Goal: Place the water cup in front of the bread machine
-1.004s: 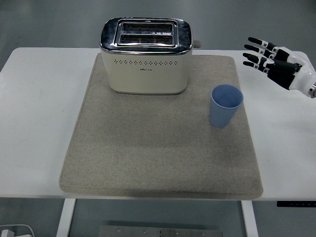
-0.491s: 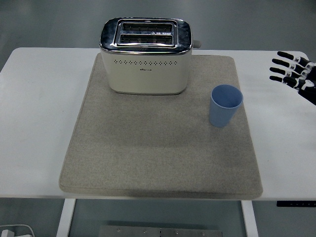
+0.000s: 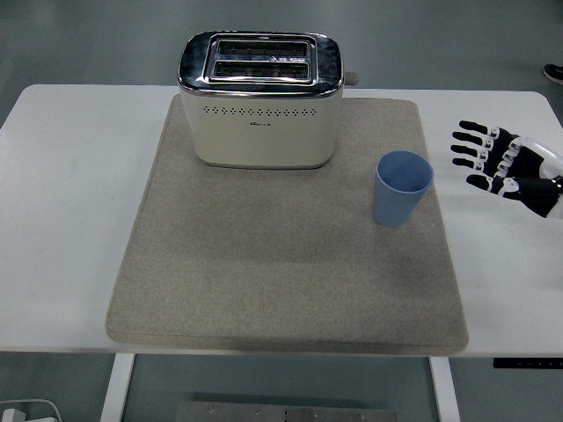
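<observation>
A light blue water cup (image 3: 402, 188) stands upright on the right part of a grey mat (image 3: 281, 272), to the front right of the cream toaster (image 3: 261, 98). The toaster has a chrome top with two slots and sits at the mat's far edge. My right hand (image 3: 493, 160) hovers over the white table to the right of the cup, fingers spread and empty, a short gap away from it. The left arm does not show.
The white table (image 3: 70, 193) extends left and right of the mat. Grey floor lies beyond the far edge. A dark shoe tip (image 3: 554, 74) shows at the right edge, beyond the table's far corner.
My right hand drew back to the right edge, then came down and leftward nearer the cup. The cup and toaster have not moved.
</observation>
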Controlling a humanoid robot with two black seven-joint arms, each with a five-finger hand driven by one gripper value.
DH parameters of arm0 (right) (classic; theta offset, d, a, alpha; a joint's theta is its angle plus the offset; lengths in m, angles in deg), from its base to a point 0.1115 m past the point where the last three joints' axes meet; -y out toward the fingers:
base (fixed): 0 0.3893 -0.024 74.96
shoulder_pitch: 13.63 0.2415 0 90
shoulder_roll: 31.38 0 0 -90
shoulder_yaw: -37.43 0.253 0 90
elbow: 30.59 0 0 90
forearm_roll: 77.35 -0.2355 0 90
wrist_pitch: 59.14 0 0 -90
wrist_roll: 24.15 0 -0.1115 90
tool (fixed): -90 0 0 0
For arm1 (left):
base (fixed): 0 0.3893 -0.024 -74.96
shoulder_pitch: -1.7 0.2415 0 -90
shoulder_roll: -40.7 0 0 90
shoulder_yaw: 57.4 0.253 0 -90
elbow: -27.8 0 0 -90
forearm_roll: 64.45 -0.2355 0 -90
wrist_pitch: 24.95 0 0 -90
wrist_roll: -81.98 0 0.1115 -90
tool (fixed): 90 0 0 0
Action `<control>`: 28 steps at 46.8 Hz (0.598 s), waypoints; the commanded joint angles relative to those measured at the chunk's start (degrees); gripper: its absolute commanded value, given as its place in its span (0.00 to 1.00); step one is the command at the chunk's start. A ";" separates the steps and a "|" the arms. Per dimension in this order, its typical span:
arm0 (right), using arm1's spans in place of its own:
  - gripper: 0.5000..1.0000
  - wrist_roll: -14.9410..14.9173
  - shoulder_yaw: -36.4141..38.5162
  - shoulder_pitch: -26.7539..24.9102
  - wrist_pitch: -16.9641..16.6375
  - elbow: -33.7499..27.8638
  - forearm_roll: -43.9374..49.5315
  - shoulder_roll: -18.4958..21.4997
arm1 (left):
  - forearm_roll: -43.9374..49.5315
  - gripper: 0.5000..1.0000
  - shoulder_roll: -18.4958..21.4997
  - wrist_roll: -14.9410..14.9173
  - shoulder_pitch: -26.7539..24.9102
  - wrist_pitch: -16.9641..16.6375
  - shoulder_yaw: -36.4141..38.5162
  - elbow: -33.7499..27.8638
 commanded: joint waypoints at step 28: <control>0.83 -0.39 0.49 -2.97 7.72 0.46 5.42 6.98 | -0.03 1.00 0.00 0.00 0.06 0.00 0.00 0.00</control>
